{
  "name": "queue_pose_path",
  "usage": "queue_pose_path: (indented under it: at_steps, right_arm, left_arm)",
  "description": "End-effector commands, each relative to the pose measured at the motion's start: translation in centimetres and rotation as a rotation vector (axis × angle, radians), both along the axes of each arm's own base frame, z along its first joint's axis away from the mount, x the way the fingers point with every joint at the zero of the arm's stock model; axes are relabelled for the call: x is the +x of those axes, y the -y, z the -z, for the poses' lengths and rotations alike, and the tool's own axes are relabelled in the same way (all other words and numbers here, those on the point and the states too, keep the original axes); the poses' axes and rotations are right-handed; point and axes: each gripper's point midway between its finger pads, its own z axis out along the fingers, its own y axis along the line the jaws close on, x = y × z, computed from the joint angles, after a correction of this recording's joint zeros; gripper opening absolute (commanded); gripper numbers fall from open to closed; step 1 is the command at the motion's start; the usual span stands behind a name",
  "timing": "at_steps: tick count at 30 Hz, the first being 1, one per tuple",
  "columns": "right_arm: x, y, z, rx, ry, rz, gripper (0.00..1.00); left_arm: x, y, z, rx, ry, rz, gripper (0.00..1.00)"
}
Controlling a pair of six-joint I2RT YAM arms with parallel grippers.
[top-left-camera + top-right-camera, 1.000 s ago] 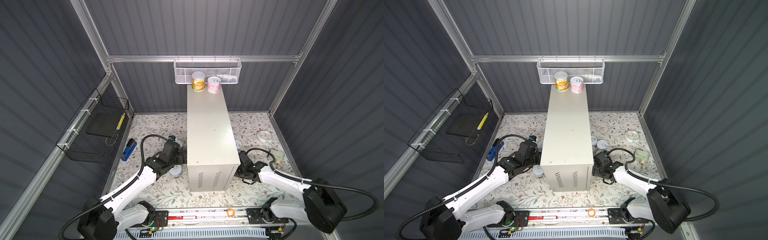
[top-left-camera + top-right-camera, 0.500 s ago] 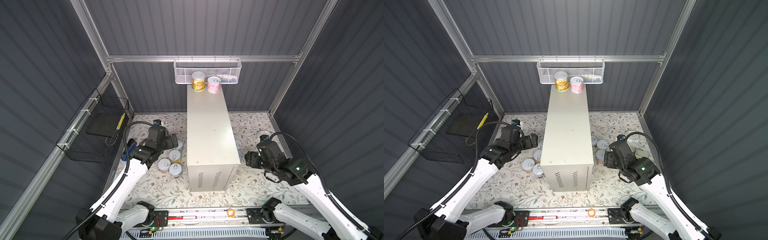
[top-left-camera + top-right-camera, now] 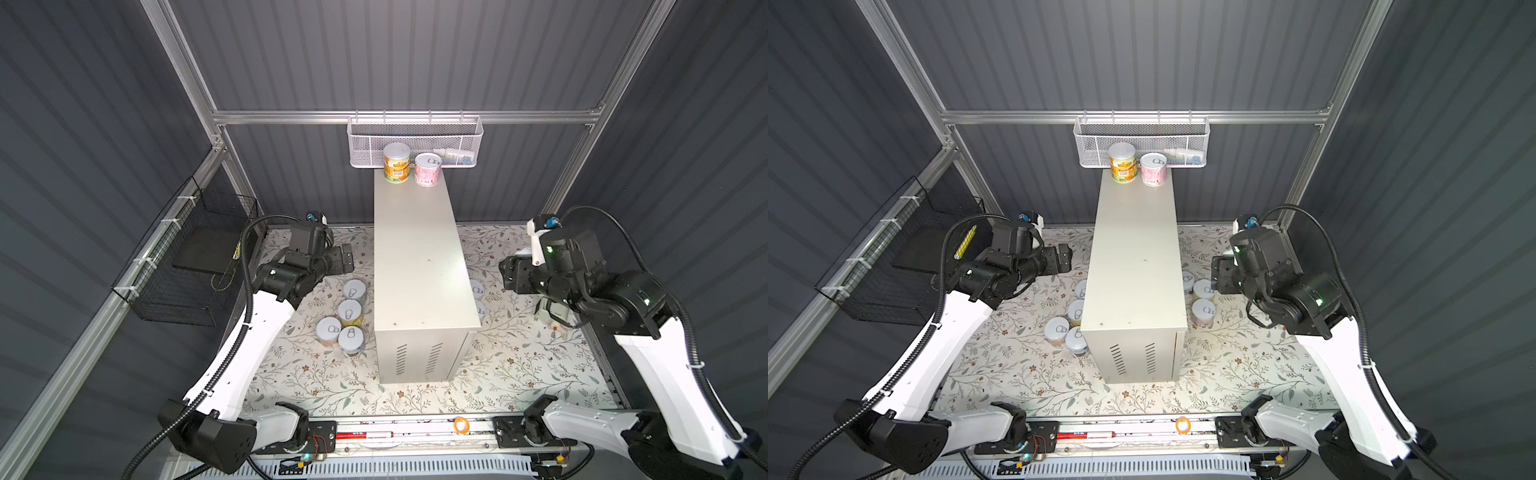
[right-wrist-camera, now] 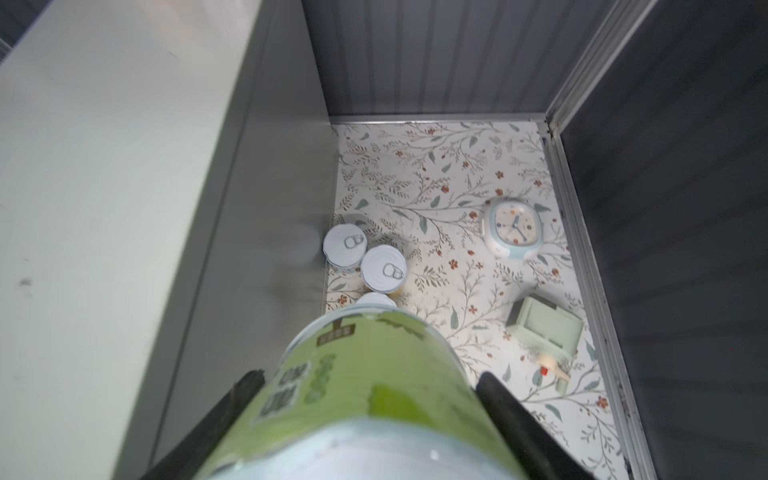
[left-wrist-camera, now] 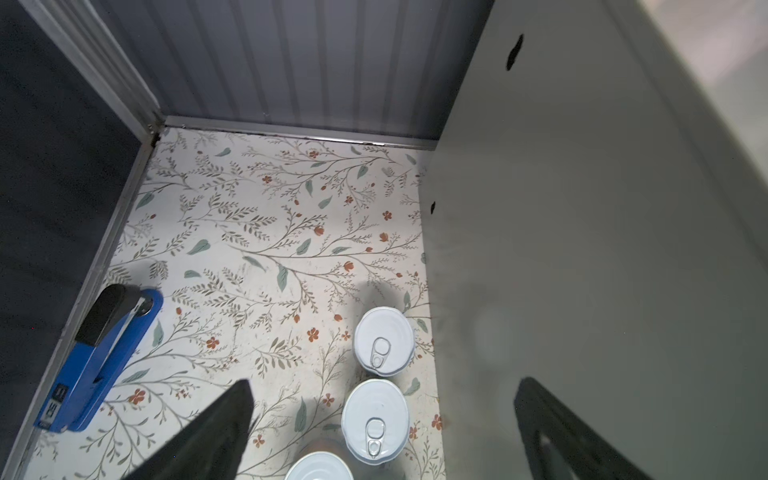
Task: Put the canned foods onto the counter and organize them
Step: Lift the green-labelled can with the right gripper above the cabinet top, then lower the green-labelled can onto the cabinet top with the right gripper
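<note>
Left claw (image 3: 346, 258): you had it wide open and empty. It hung above the flowered floor (image 3: 519, 365), at the left of the counter (image 3: 419, 249), near its side but apart from it.
Right claw (image 4: 370, 380): you had it closed on a green can (image 4: 386, 345), with one finger on each side of the label. The can was in the air at the right of the counter, near its long side.
Counter: it stood in the middle of the floor, with the vent slits on the end nearest to the robot's base.
Cans on the counter: a yellow-orange can (image 3: 397, 163) and a pink can (image 3: 428, 169) stood upright, side by side at the far end, just in front of the white mesh basket (image 3: 415, 137).
Left group of cans (image 3: 350, 311): four stood upright on the floor, close to the counter's left side.
Right group of cans (image 3: 1203, 289): three stood upright on the floor, close to the counter's right side.
Other things on the right: a round clock (image 4: 514, 226) and a pale green box (image 4: 544, 328) lay on the floor, well apart from the cans.
Other things on the left: a blue stapler (image 5: 99, 357) lay beside the wall, and a black wire basket (image 3: 187, 266) hung on the left wall.
</note>
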Motion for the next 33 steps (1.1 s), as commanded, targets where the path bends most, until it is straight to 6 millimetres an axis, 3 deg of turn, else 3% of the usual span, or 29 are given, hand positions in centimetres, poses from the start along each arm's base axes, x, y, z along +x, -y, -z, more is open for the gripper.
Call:
queue_pose_path:
  at_steps: [1,7,13,22,33]
  right_arm:
    - [0.7,-2.0,-1.7,-0.024,0.026,-0.087,0.0]
    - [2.1,-6.6,-4.1,-0.03,0.045,-0.22,0.0]
    - [2.7,-10.9,-5.7,0.003,0.044,-0.36,0.0]
    - [3.3,-17.2,-3.8,0.005,-0.037,-0.478,0.0]
    - [3.5,-19.8,-1.2,-0.026,-0.111,-0.503,0.0]
  left_arm:
    - [-0.8,1.4,-2.7,-0.033,0.035,0.115,0.99]
    - [-1.1,2.9,-5.1,-0.052,0.045,0.204,0.99]
    - [-0.9,3.6,-5.8,-0.056,0.048,0.227,0.98]
    - [-1.6,6.3,-4.0,0.053,0.025,0.237,0.98]
    - [-1.4,6.6,-2.9,0.04,0.007,0.229,0.98]
